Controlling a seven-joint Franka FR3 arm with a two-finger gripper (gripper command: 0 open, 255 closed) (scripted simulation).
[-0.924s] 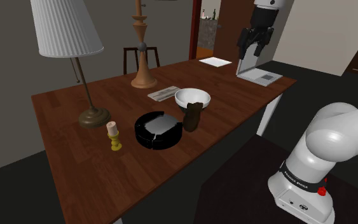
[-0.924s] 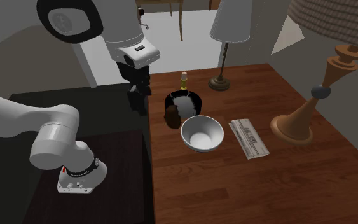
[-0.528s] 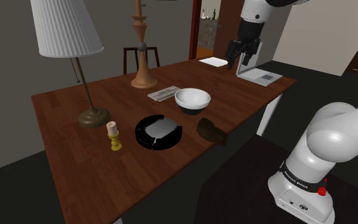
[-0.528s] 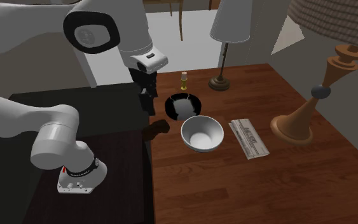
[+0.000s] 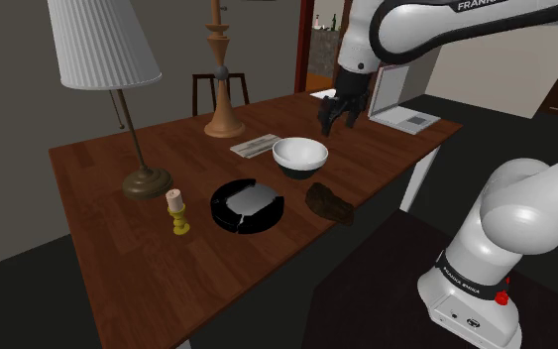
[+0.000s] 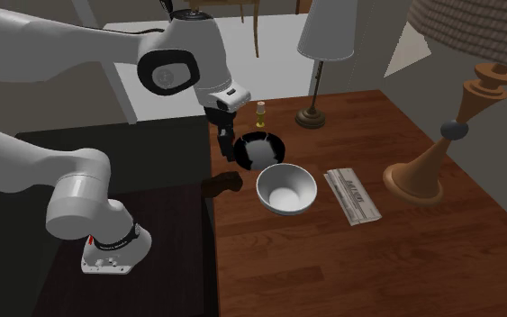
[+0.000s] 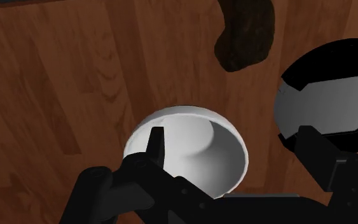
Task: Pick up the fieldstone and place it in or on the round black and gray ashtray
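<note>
Black two-finger gripper (image 5: 334, 119) hangs w/ fingers (image 7: 155, 145) spread & empty above round white bowl (image 5: 299, 156); lumpy dark brown fieldstone (image 5: 329, 204) lies at brown wooden table (image 5: 118, 238) edge, in shoulder view at 3 o'clock of round black & grey ashtray (image 5: 247, 204), not touching it
</note>
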